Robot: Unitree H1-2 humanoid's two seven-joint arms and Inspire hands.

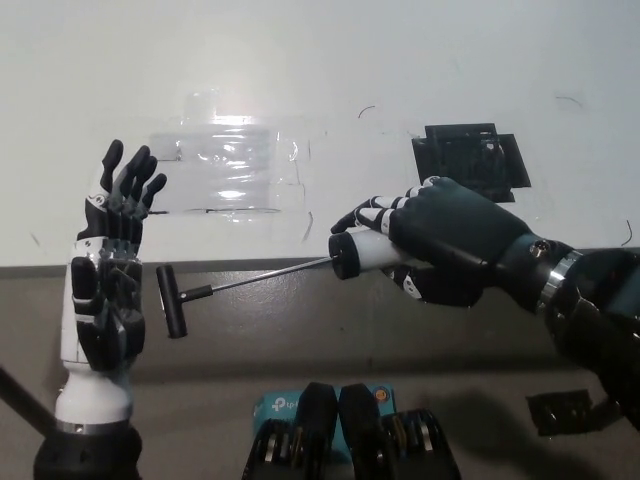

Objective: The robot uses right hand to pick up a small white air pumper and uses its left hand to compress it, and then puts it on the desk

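My black right hand is shut on the white barrel of the small air pumper, held level just before the desk's front edge. Its thin metal rod sticks out to the left, fully drawn, and ends in a black T-handle. My white left hand stands upright with its fingers spread, palm turned toward the T-handle. The palm is right beside the handle, with a narrow gap between them.
The white desk fills the upper half, its front edge running across at mid height. A patch of clear tape and a black square mark lie on it. A small teal box sits low in the middle.
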